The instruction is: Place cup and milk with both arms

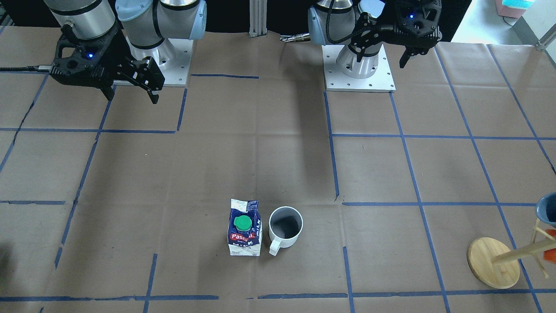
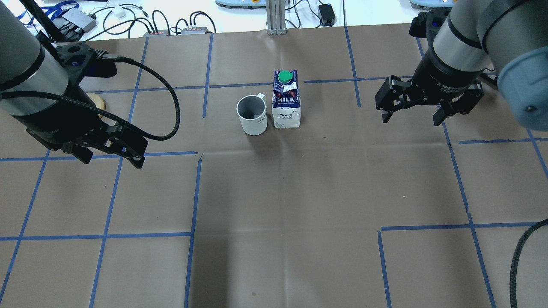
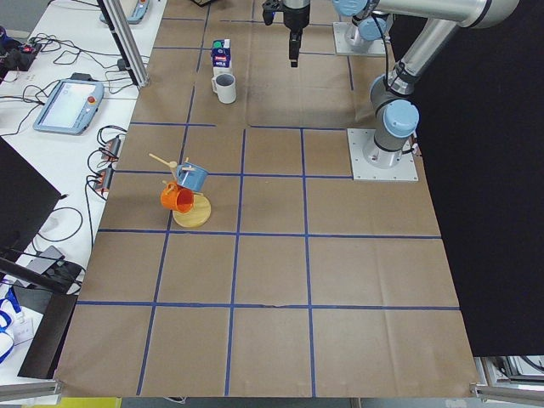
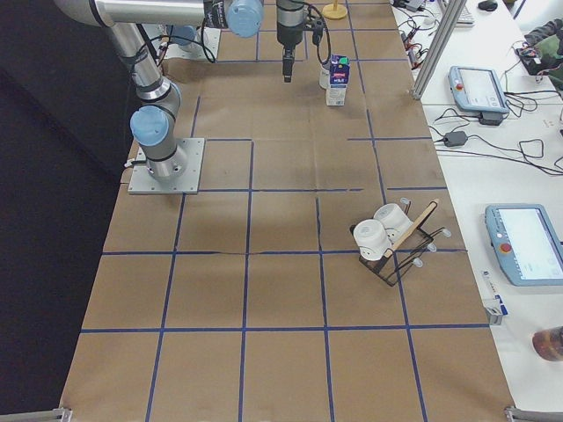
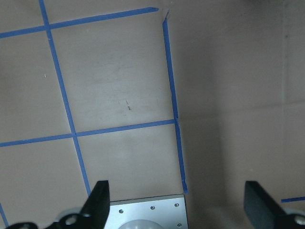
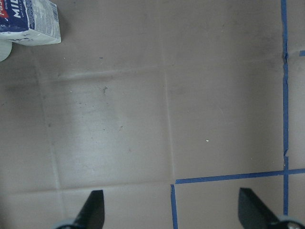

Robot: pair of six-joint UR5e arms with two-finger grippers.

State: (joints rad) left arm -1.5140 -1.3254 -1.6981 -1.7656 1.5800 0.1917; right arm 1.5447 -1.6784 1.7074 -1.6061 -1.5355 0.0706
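left hand (image 2: 110, 159) hangs over the tabletop (image 2: 299, 192) with its fingers spread wide and nothing between them; right hand (image 2: 411, 121) is the same, fingers apart and empty; both are well apart from the task's things, one on each side.

the cup (image 2: 251, 114) and the milk (image 2: 286, 100) stand upright just beside each other near the middle of the far half of the tabletop, the cup on the robot's left of the carton; only a thin gap shows between them, and the cup's handle points away from the robot.

the cup looks like glazed ceramic; likely stiff, a bit slick and apt to chip if dropped; a pinch across the rim wall, one finger inside and one outside on the side away from the carton, seems the safest hold.

the milk is paperboard and would probably dent under a hard squeeze; whether it is full cannot be told, so its weight is a guess; being tall, it could tip; best taken low to mid on two flat faces, with gentle force.
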